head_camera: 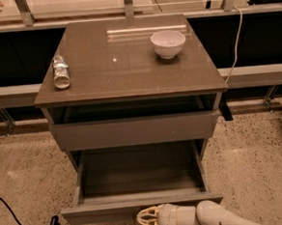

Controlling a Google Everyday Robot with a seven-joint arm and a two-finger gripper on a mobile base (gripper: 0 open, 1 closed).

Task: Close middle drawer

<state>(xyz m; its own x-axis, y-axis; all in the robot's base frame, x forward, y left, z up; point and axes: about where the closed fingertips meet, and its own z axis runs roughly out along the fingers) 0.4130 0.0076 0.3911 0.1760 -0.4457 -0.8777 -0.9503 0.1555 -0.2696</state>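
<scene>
The middle drawer (114, 209) is a grey-brown, handle-less drawer pulled far out of the cabinet. Its shallow box is open and empty, and its flat front panel is near the bottom of the camera view. My gripper (148, 219), cream-coloured on a white arm, is low at the bottom edge. It lies just in front of and below that front panel, right of its middle, pointing left. I cannot tell if it touches the panel.
The drawer above (132, 130) stands slightly open. On the cabinet top (124, 81) are a white bowl (168, 43) at the back right and a crumpled bottle (60, 71) lying at the left. A black cable (12, 215) runs over the speckled floor at the left.
</scene>
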